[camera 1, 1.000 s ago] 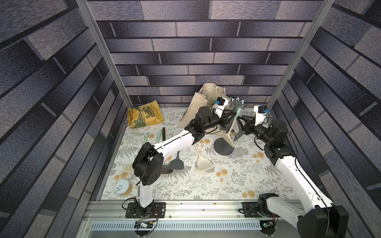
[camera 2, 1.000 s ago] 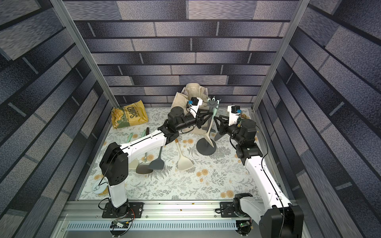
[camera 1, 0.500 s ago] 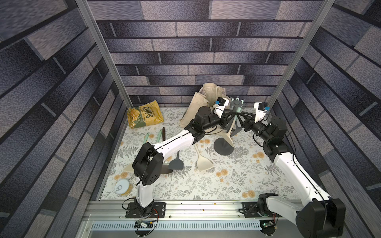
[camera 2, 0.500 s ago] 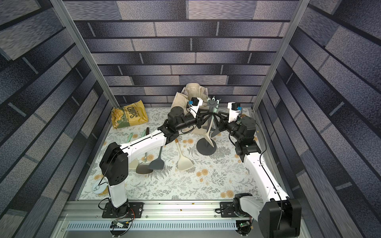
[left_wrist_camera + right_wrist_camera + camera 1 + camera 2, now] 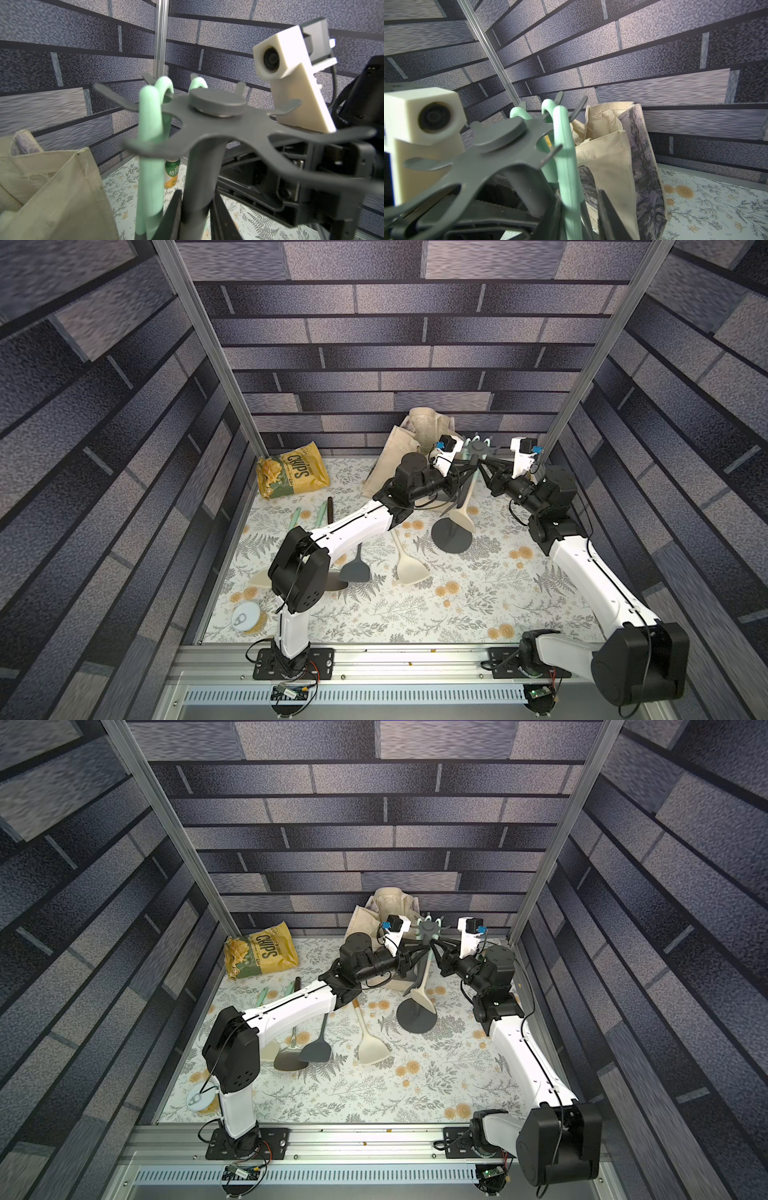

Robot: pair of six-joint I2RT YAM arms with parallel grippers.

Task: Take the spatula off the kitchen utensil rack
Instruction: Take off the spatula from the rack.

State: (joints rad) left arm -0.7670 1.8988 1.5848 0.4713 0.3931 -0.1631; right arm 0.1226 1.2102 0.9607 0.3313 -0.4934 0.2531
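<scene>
Around me stand walls [image 5: 415,344] printed with grey and dark bricks, with slanted aluminium posts [image 5: 208,344] in the corners. Under me lies a pale floor cloth [image 5: 457,605] with grey ferns and orange flowers, evenly lit.

— What's the rack [image 5: 218,118] made of?
— It's smooth, matt dark grey. Metal or plastic, I can't tell. The spatula handles [image 5: 148,133] look like soft, matt mint-green rubber.
— And the bag [image 5: 52,187]?
— Coarse cream cloth, with loose threads at the seams. The chips packet [image 5: 291,477] is glossy, crinkled film.
</scene>
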